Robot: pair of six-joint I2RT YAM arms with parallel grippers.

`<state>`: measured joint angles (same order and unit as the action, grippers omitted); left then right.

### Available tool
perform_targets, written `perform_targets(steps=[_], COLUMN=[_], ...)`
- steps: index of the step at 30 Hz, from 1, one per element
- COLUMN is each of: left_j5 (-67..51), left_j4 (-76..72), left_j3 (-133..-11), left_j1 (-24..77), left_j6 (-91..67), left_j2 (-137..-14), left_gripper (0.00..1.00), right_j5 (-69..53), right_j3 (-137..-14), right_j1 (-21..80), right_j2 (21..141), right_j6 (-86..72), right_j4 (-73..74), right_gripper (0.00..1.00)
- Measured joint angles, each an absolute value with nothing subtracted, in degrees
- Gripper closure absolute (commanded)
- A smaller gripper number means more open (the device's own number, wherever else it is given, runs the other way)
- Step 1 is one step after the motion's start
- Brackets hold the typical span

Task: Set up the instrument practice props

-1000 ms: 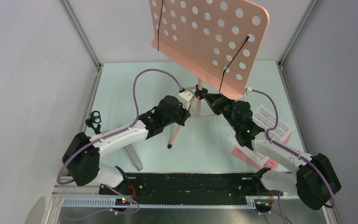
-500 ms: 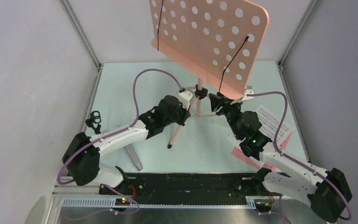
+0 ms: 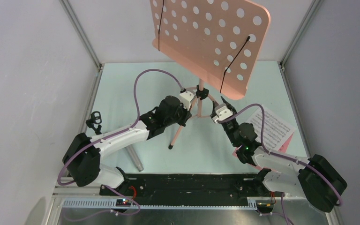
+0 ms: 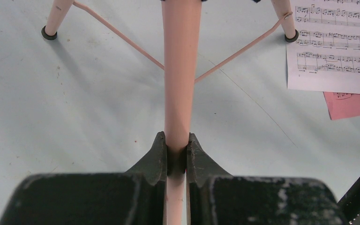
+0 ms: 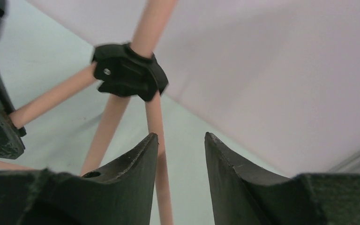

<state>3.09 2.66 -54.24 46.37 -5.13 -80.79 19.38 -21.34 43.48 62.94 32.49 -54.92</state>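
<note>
The salmon-pink music stand [image 3: 211, 37] stands upright at the table's middle, its perforated desk high above the tripod hub [image 3: 200, 92]. My left gripper [image 3: 186, 110] is shut on one pink tube of the tripod [image 4: 178, 70], which runs between both fingers. Just right of the tripod, my right gripper [image 3: 224, 104] is open and points up at the black hub [image 5: 129, 70]. Nothing is between its fingers, and a pink leg [image 5: 155, 122] passes behind the left one. White sheet music [image 3: 273, 125] lies over a pink page [image 3: 285, 140] at the right. The grey microphone [image 3: 134, 159] lies near the left arm. The small black mic stand [image 3: 93, 120] is at the left edge.
White walls and aluminium posts [image 3: 82, 33] close in the pale green table [image 3: 122, 89] on three sides. A black base rail [image 3: 192, 183] runs along the near edge. Purple cables [image 3: 145, 77] loop over both arms. Two tripod feet [image 4: 49, 33] rest on the table.
My right gripper has opened, let go of the tripod and drawn back toward the near side, uncovering more of the sheet music. The left gripper and the stand have not moved.
</note>
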Motion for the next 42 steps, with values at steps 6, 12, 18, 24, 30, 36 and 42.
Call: perform_targets(steps=[6, 12, 18, 24, 30, 36, 42], left_j5=[3.09, 3.11, 3.11, 3.18, 3.40, 3.57, 3.70], left_j4=[2.66, 2.66, 2.66, 2.66, 2.52, 2.17, 2.00], left_j3=[-54.24, -54.24, -54.24, -54.24, -54.26, -54.26, -54.26], left_j1=[46.35, 46.35, 46.35, 46.35, 46.35, 46.35, 46.35], left_j6=[-5.15, -5.13, -5.13, -5.13, -5.13, -5.10, -5.10], left_j2=[-80.79, -80.79, -80.79, -80.79, -80.88, -81.03, -81.12], left_gripper=[1.00, 1.00, 1.00, 1.00, 1.00, 1.00, 1.00], right_j5=[12.67, 7.60, 4.62, 3.29, 1.15, -0.58, -1.85], right_j3=[-23.00, -25.89, -29.04, -31.86, -32.62, -33.10, -33.30], right_j1=[44.95, 45.01, 45.01, 44.95, 44.97, 43.70, 41.67], right_j2=[63.70, 65.58, 67.94, 69.95, 70.30, 69.87, 67.79], right_j6=[45.23, 50.59, 52.42, 52.60, 51.68, 42.98, 38.28], right_j4=[-56.12, -52.45, -48.53, -46.78, -46.13, -45.84, -44.14], right_gripper=[0.50, 0.48, 0.49, 0.71, 0.94, 0.93, 0.53])
